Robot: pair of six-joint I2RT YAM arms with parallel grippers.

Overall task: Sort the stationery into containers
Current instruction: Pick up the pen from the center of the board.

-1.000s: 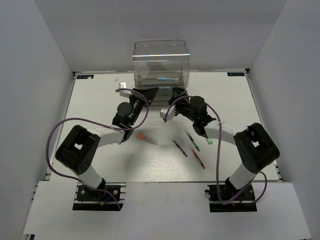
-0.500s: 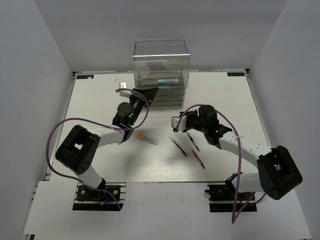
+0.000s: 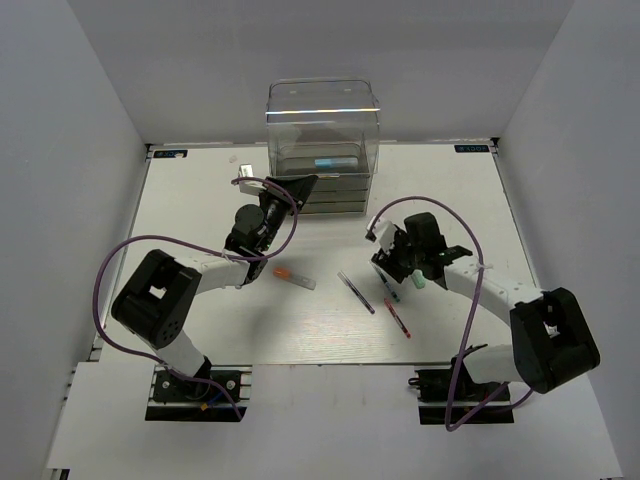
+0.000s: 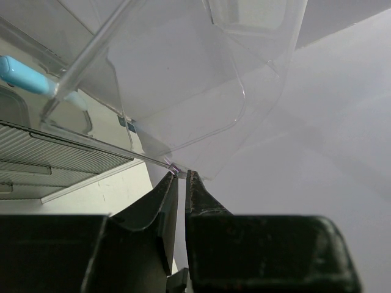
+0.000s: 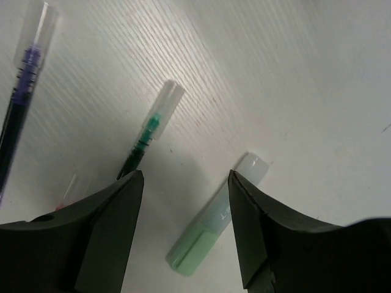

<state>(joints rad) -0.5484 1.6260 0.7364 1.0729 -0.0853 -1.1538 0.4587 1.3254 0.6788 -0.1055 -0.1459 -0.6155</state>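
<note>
A white counter [image 3: 190, 200] is boxed in by plain grey walls. From the left, the left arm reaches toward the back, where its tool [image 3: 296, 188] meets the middle of the front edge of the clear organiser [image 3: 322, 120], which stands at the back middle of the counter. In the wrist view this tool [image 4: 181, 174] is clenched to a thin slit, with the edge of a clear panel caught at its tips. A light-blue marker [image 3: 335, 160] lies inside the organiser, above the stacked drawers. Below the left tool, an orange-capped marker [image 3: 293, 276] lies alone on the counter. Right of centre lie a dark purple pen [image 3: 356, 292] and a red pen [image 3: 396, 317], near each other but apart. The right tool [image 3: 390, 268] hangs low over a green pen [image 5: 149, 137], its fingers spread wide and holding nothing. A mint-green marker [image 5: 217, 223] lies just beside that pen, between the spread fingers in the wrist view.
</note>
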